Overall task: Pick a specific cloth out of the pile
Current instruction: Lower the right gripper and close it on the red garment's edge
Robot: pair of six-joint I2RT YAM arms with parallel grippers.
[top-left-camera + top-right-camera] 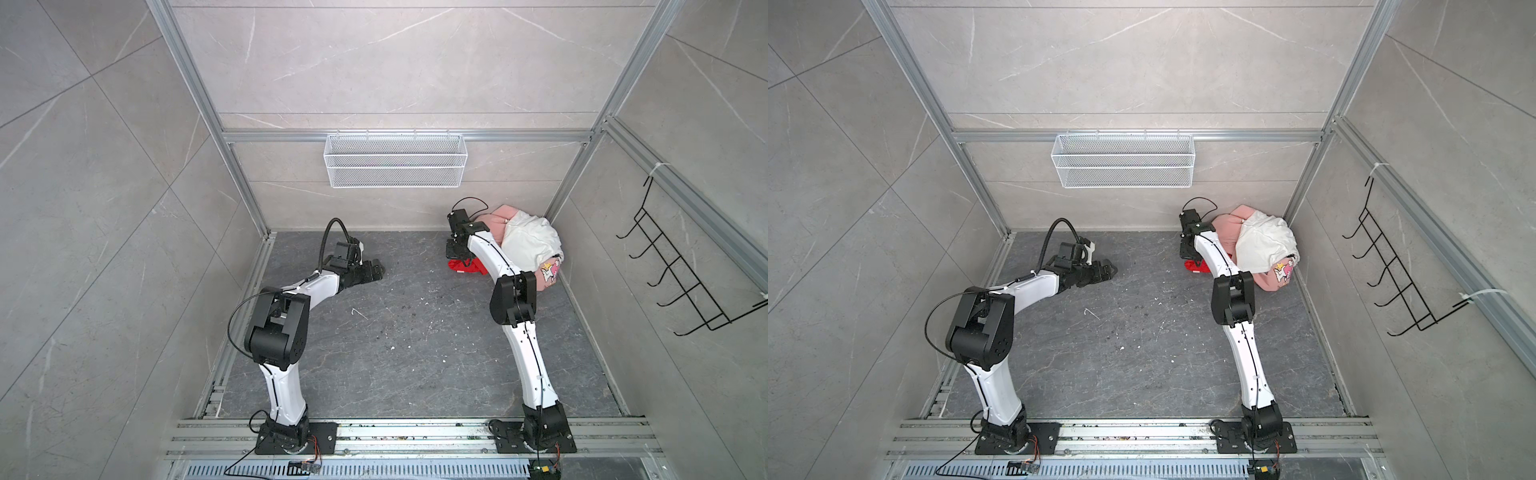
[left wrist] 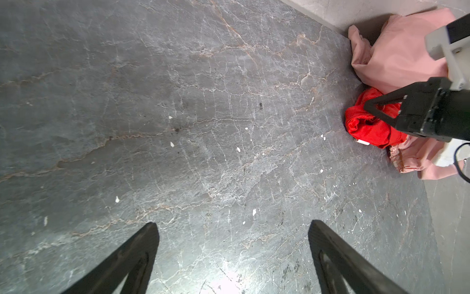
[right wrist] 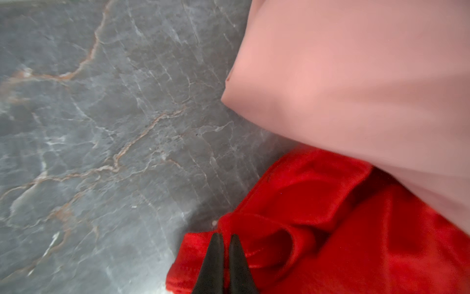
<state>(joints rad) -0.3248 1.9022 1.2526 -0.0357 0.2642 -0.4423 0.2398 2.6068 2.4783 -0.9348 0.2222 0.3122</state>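
The pile lies in the back right corner: a white garment on top of a pale pink garment with a cartoon print. The bright red cloth sticks out from under the pink one at floor level, its small white tag showing. My right gripper is shut, pinching a fold at the red cloth's edge. Far to the left, my left gripper hangs open over bare floor, holding nothing.
A white wire basket hangs on the back wall. A black wire hook rack hangs on the right wall. Aluminium frame posts stand close behind the pile. White crumbs dot the dark stone floor.
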